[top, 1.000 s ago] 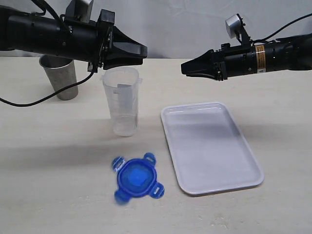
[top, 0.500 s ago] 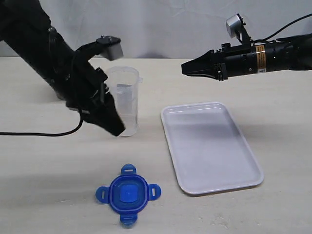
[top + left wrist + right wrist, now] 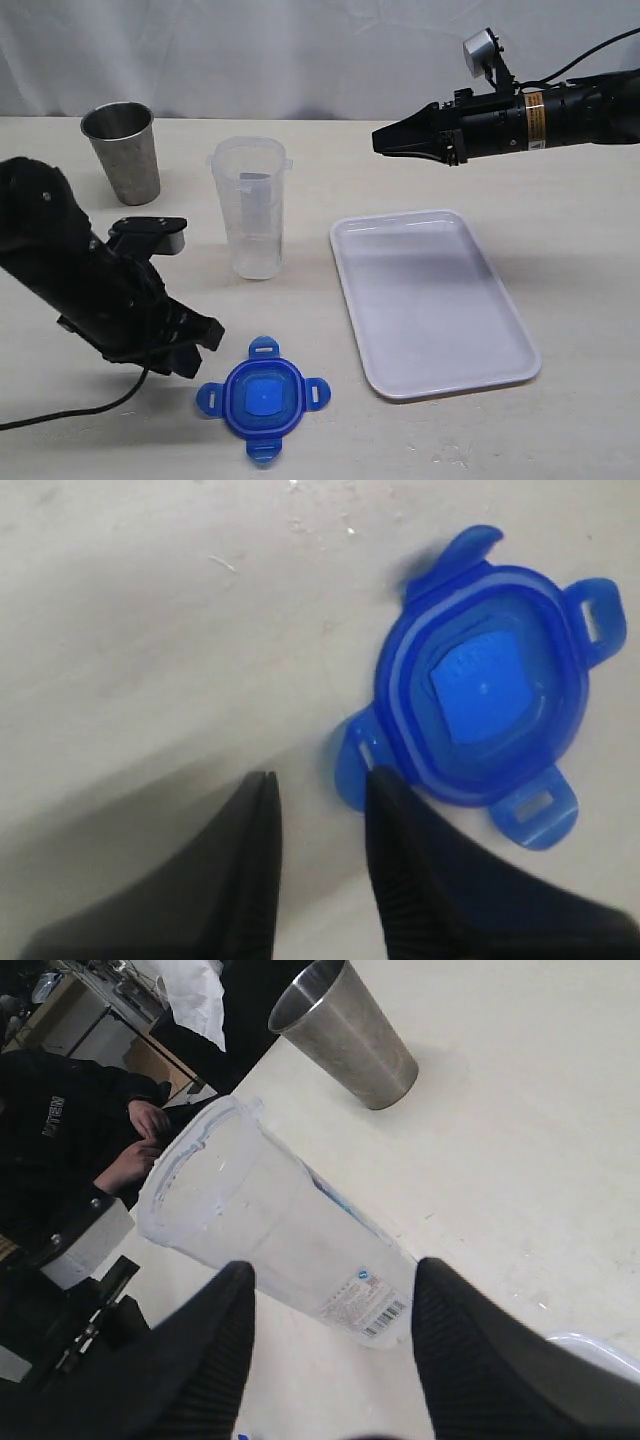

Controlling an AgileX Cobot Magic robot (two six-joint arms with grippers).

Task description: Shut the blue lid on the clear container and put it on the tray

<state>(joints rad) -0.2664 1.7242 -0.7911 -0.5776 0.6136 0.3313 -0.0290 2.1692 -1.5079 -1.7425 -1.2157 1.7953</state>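
The blue lid [image 3: 262, 397] lies flat on the table near the front, its four tabs spread out. The clear container [image 3: 250, 205] stands upright and uncovered behind it. The white tray [image 3: 430, 300] lies to the right with nothing on it. My left gripper [image 3: 200, 350] is low over the table just left of the lid. In the left wrist view its jaws [image 3: 322, 778] stand a little apart over bare table, and one fingertip [image 3: 385, 785] is at a tab of the lid [image 3: 480, 685]. My right gripper [image 3: 385, 140] hangs open, above and right of the container [image 3: 270, 1220], holding nothing.
A grey metal cup [image 3: 123, 150] stands at the back left, left of the container. The left arm's cable trails across the front left of the table. A seated person in dark clothes shows beyond the table's edge in the right wrist view.
The left arm has swung down from the container to the table left of the lid. The lid slid toward the front and has settled. The right arm has not moved.
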